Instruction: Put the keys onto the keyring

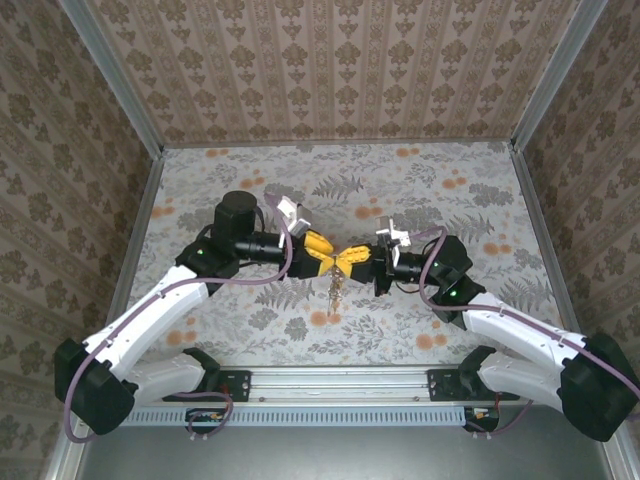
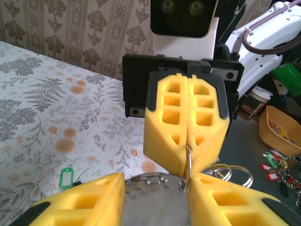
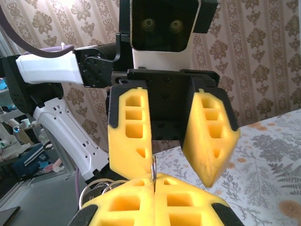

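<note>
Ring-transfer step: right gripper [image 2: 188, 165] is clamped on the keyring [image 2: 187, 181] wire, left gripper [image 3: 175, 176] stands with jaws apart beside it; next move probably requires 1 square regrip.

White-shelled arms [image 1: 140, 318], black joints [image 1: 238, 212], purple cables [image 1: 240, 283], green indicator lights [image 1: 200, 252], yellow hollow-celled end effector fingers [image 2: 171, 117]

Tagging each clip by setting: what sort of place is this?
Probably a lab's robot recording booth: wallpapered panels in a metal frame, a floral-covered table, and a cluttered workbench beyond.
</note>
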